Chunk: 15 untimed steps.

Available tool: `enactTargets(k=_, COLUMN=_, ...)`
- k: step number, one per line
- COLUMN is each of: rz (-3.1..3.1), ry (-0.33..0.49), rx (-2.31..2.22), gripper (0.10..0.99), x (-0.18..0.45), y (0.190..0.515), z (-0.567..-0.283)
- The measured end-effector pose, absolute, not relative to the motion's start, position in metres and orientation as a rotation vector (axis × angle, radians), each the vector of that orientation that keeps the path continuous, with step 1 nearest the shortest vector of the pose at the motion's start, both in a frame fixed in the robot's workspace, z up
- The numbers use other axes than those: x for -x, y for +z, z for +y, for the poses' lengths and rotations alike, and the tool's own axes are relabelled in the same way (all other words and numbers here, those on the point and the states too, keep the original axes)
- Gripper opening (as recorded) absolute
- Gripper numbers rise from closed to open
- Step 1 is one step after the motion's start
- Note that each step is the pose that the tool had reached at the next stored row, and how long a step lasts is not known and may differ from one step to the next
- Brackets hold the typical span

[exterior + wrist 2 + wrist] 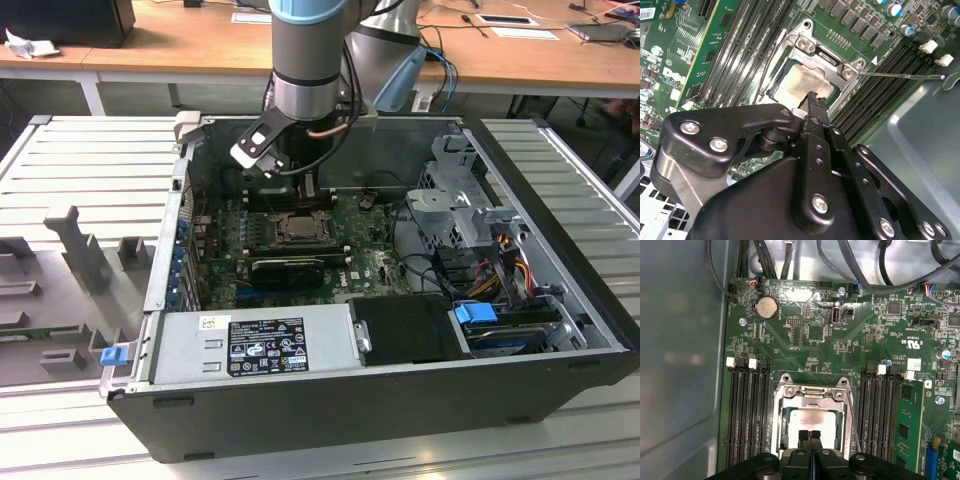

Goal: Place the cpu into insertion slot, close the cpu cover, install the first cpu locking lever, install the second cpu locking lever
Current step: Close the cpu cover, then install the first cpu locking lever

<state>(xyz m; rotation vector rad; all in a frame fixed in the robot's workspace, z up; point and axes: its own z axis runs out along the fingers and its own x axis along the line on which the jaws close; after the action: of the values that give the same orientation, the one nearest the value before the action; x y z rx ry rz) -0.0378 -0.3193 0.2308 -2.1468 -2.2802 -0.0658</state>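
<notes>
Claw point(810, 435) at the seated cpu point(815, 419).
You see its fingers pressed together, holding nothing; the cpu cover point(778, 420) lies flat around the chip.

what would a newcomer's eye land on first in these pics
The grey robot arm reaching down into the open computer case stands out in the exterior view. In the first wrist view, the shut gripper sits just over the pale cpu, which is framed by the silver cpu cover.
</notes>
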Motion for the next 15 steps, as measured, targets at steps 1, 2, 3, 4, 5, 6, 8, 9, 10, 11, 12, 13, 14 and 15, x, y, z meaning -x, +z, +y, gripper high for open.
enactTargets(k=1, rz=-2.280, ry=-0.066, rx=2.147, gripper=0.106, x=0.038, y=0.231, z=-0.319)
enactTargets(k=2, rz=-2.280, ry=-0.066, rx=2.147, gripper=0.106, x=0.038, y=0.231, z=-0.319)
enactTargets(k=3, rz=-2.280, ry=-0.066, rx=2.146, gripper=0.106, x=0.038, y=0.231, z=-0.319)
enactTargets(k=4, rz=-2.280, ry=-0.066, rx=2.147, gripper=0.106, x=0.038, y=0.231, z=-0.319)
enactTargets(k=5, rz=-2.280, ry=-0.066, rx=2.147, gripper=0.106, x=0.038, y=0.231, z=-0.319)
enactTargets(k=6, rz=-2.280, ry=-0.066, rx=2.147, gripper=0.106, x=0.038, y=0.231, z=-0.319)
enactTargets(k=8, rz=-2.280, ry=-0.066, rx=2.147, gripper=0.106, x=0.038, y=0.232, z=-0.319)
enactTargets(k=9, rz=-2.280, ry=-0.066, rx=2.147, gripper=0.106, x=0.038, y=0.232, z=-0.319)
enactTargets(k=10, rz=-2.280, ry=-0.066, rx=2.147, gripper=0.106, x=0.038, y=0.235, z=-0.319)
enactTargets(k=11, rz=-2.280, ry=-0.066, rx=2.147, gripper=0.106, x=0.038, y=0.238, z=-0.319)
enactTargets(k=12, rz=-2.280, ry=-0.066, rx=2.147, gripper=0.106, x=0.038, y=0.239, z=-0.319)
enactTargets(k=13, rz=-2.280, ry=-0.066, rx=2.147, gripper=0.106, x=0.038, y=0.241, z=-0.319)
enactTargets(k=14, rz=-2.280, ry=-0.066, rx=2.147, gripper=0.106, x=0.038, y=0.242, z=-0.319)
enactTargets(k=15, rz=-2.280, ry=-0.066, rx=2.147, gripper=0.106, x=0.038, y=0.243, z=-0.319)
